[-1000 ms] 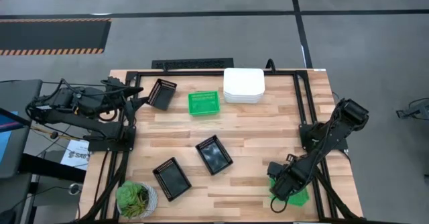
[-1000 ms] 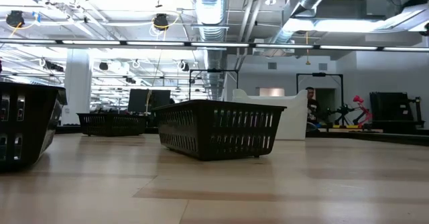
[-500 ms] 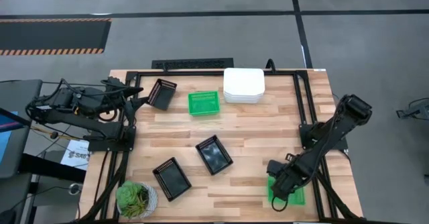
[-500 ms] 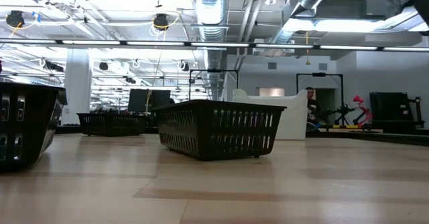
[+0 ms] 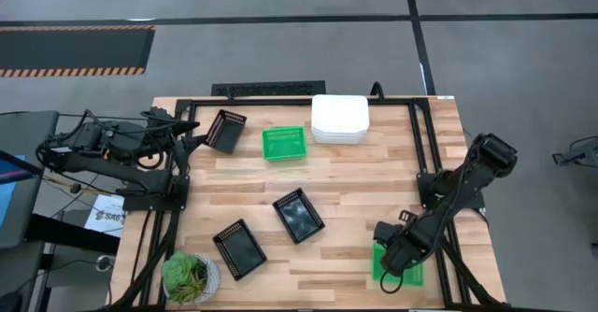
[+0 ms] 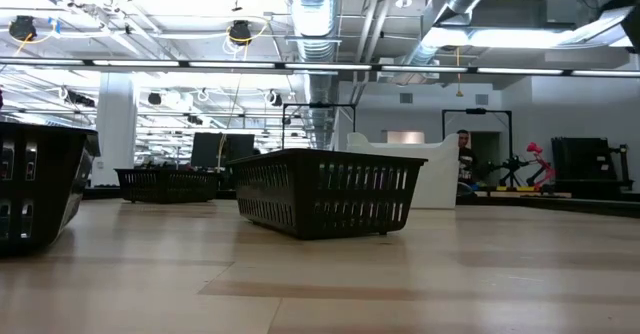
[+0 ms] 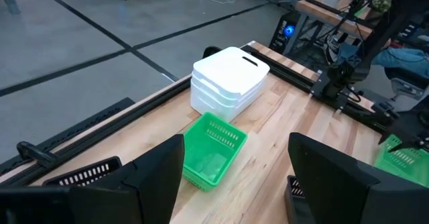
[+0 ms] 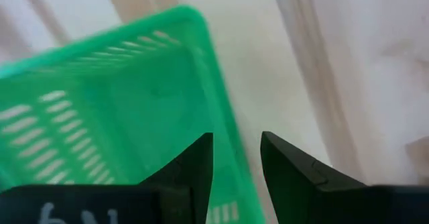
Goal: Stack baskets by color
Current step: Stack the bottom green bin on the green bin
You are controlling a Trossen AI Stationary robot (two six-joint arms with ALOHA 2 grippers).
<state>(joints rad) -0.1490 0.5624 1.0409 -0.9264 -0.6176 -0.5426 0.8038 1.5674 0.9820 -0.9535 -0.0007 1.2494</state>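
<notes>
A green basket [image 5: 409, 273] lies at the table's near right, with my right gripper [image 5: 392, 256] pointing down over it and part open around its wall. Another green basket [image 5: 283, 144] stands at the far middle beside a stack of white baskets [image 5: 339, 119]. Three black baskets rest on their bottoms: one at the far left [image 5: 225, 130], one in the middle [image 5: 298, 215], one near left [image 5: 239, 248]. My left gripper [image 7: 234, 177] hangs open above the table's far left edge, holding nothing. My right gripper [image 8: 236, 170] has the green basket's side wall [image 8: 231, 147] between its two fingers, a little way from a corner. One finger [image 8: 191, 174] stands inside the basket and the other outside. The fingers come from above, pointing down. I cannot tell whether the basket's bottom is off the table.
A round potted green plant [image 5: 190, 277] stands at the near left corner. Black frame rails [image 5: 425, 144] run along the table's left, right and far sides. Bare wood lies between the middle black basket and the near-right green one.
The near-right green basket has turned a little under my right gripper, and its near right corner has drawn in toward the table's left.
</notes>
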